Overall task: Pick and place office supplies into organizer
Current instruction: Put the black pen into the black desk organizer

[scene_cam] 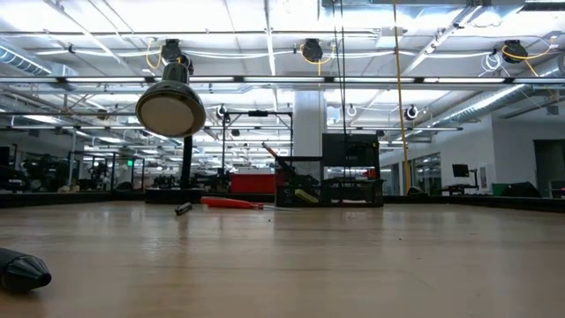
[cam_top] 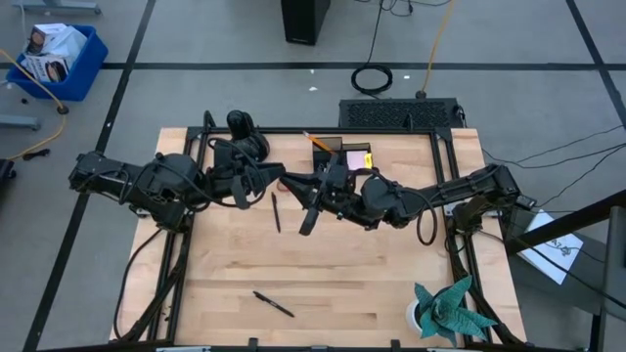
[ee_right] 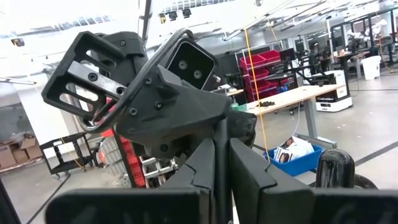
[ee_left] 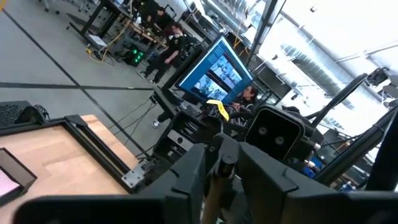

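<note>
My two grippers meet high above the table's middle. My left gripper (cam_top: 275,168) and my right gripper (cam_top: 315,189) both close on one slim dark pen (cam_top: 308,220), which runs in line between them. The black organizer (cam_top: 342,154) stands at the far edge; an orange pencil (cam_top: 315,140) leans out of it and a pink sticky pad (cam_top: 357,156) lies in it. Red-handled scissors (scene_cam: 228,202) lie flat on the table under the grippers. A thin black pen (cam_top: 276,211) lies below my left gripper, and another (cam_top: 274,304) lies near the front edge. My left gripper has the slim pen (ee_left: 211,190) between its two fingers (ee_left: 186,180), coming level from the table's left. The pen is clear of the table. Which end it has does not show. My right gripper is shut on the same pen, coming level from the table's right; its fingers (ee_right: 249,177) hide the place of contact.
A rounded black bulbous object (cam_top: 245,127) stands at the far left, showing large in the low view (scene_cam: 170,108). A teal paper plant (cam_top: 450,308) sits at the near right corner. Bare wood lies between the grippers and the front edge.
</note>
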`<action>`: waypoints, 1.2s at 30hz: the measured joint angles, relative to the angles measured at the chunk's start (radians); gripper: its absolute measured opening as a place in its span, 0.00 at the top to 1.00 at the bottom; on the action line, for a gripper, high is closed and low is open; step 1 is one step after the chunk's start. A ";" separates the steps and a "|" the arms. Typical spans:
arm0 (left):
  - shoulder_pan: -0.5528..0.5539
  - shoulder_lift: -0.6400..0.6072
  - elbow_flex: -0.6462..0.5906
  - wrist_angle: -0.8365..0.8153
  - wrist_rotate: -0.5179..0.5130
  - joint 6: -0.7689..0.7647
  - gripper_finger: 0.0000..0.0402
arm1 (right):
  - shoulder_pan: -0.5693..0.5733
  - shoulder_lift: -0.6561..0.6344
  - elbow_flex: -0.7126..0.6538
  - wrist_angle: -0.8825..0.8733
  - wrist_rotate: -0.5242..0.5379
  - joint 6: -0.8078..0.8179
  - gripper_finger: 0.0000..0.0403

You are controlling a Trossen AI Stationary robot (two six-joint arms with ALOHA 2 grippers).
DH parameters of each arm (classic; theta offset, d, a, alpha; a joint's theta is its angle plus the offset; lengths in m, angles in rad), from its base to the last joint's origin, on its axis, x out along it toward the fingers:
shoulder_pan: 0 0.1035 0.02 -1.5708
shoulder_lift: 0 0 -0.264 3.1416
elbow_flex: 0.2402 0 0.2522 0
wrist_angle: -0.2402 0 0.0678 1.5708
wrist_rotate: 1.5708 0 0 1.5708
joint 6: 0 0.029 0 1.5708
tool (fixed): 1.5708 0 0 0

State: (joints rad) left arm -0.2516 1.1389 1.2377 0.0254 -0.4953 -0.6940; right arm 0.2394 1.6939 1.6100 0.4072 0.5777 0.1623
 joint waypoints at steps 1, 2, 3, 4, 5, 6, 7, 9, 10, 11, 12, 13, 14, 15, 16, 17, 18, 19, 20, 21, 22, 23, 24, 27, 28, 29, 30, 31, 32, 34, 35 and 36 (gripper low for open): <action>0.000 0.000 0.000 0.000 0.000 0.006 0.77 | 0.000 0.000 0.000 0.000 -0.001 0.000 0.95; 0.000 0.000 0.000 0.000 0.000 0.012 0.79 | 0.000 0.000 0.000 0.000 -0.001 0.000 0.95; 0.000 0.000 0.000 0.000 0.000 0.015 0.82 | 0.000 0.000 0.000 0.000 -0.001 0.001 0.95; 0.000 0.000 0.000 0.000 0.000 0.015 0.84 | 0.000 0.000 0.000 0.000 0.000 0.001 0.95; 0.000 0.000 0.000 0.000 0.000 0.015 0.86 | 0.000 0.000 0.000 0.000 0.000 0.001 0.95; 0.000 0.000 0.000 0.000 0.000 0.020 0.88 | 0.000 0.000 0.000 0.000 0.000 0.001 0.95; 0.000 0.000 0.000 0.000 0.000 0.030 0.90 | 0.000 0.000 0.000 -0.001 0.001 0.001 0.95; 0.000 0.000 0.000 0.000 -0.002 0.042 0.93 | 0.000 0.000 0.000 -0.001 0.002 0.001 0.95; 0.000 0.000 0.000 0.000 -0.002 0.042 0.94 | 0.000 0.000 0.000 -0.001 0.003 -0.002 0.95; 0.000 -0.001 0.000 0.000 -0.002 0.041 0.95 | 0.000 0.000 0.000 0.000 0.003 -0.006 0.95; 0.000 -0.001 0.000 0.000 -0.002 0.042 0.95 | 0.000 0.000 0.000 0.000 0.003 -0.011 0.95; 0.000 -0.003 0.000 0.001 -0.002 0.045 0.95 | 0.000 0.000 0.000 -0.001 0.002 -0.016 0.94; 0.000 -0.005 0.000 0.001 -0.001 0.047 0.94 | 0.000 0.000 0.000 0.000 0.000 -0.020 0.93; 0.000 -0.006 0.000 0.000 -0.001 0.052 0.93 | 0.000 0.000 0.000 0.000 -0.003 -0.021 0.91; 0.000 -0.006 0.000 0.000 -0.002 0.059 0.92 | 0.000 0.000 0.000 -0.008 -0.004 -0.018 0.89; 0.001 -0.006 -0.001 0.000 -0.004 0.068 0.91 | 0.001 -0.001 0.001 -0.024 -0.003 -0.017 0.87; 0.003 -0.006 -0.002 0.002 -0.011 0.077 0.91 | 0.004 -0.002 0.001 -0.052 -0.001 -0.016 0.85; 0.005 -0.011 -0.002 0.004 -0.011 0.084 0.91 | 0.007 -0.002 0.001 -0.076 0.002 -0.015 0.83; 0.007 -0.015 -0.002 0.004 -0.013 0.088 0.91 | 0.013 -0.004 0.001 -0.105 0.003 -0.014 0.81; 0.011 -0.017 -0.002 0.009 -0.017 0.090 0.91 | 0.020 -0.011 0.001 -0.146 0.003 -0.014 0.79; 0.015 -0.018 -0.001 0.013 -0.018 0.090 0.92 | 0.026 -0.014 0.000 -0.180 0.003 -0.014 0.77; 0.018 -0.019 -0.001 0.012 -0.016 0.091 0.93 | 0.031 -0.017 0.000 -0.204 0.005 -0.011 0.75; 0.020 -0.019 -0.001 0.009 -0.013 0.100 0.93 | 0.037 -0.018 0.000 -0.226 0.011 -0.010 0.74; 0.029 -0.021 -0.001 0.006 -0.013 0.120 0.94 | 0.057 -0.034 0.000 -0.294 0.035 -0.010 0.71; 0.034 -0.022 -0.001 0.007 -0.015 0.120 0.94 | 0.063 -0.037 0.001 -0.318 0.036 -0.010 0.70; 0.040 -0.022 -0.001 0.005 -0.021 0.121 0.93 | 0.072 -0.049 0.001 -0.358 0.040 -0.010 0.69; 0.046 -0.022 -0.001 0.002 -0.025 0.125 0.92 | 0.084 -0.059 0.001 -0.407 0.053 -0.010 0.68; 0.053 -0.021 -0.001 0.002 -0.029 0.131 0.91 | 0.091 -0.066 0.000 -0.442 0.059 -0.010 0.68; 0.063 -0.021 -0.001 0.002 -0.034 0.143 0.90 | 0.100 -0.072 0.000 -0.473 0.059 -0.011 0.68; 0.084 -0.022 -0.001 0.001 -0.051 0.170 0.90 | 0.129 -0.095 0.000 -0.554 0.080 -0.015 0.68; 0.094 -0.022 -0.001 0.001 -0.051 0.178 0.90 | 0.143 -0.105 0.000 -0.587 0.098 -0.021 0.68; 0.108 -0.021 -0.001 -0.004 -0.051 0.191 0.91 | 0.154 -0.117 0.000 -0.606 0.116 -0.026 0.69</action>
State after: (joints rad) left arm -0.1438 1.1177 1.2366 0.0215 -0.5462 -0.5033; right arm 0.3937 1.5771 1.6099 -0.1990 0.6935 0.1364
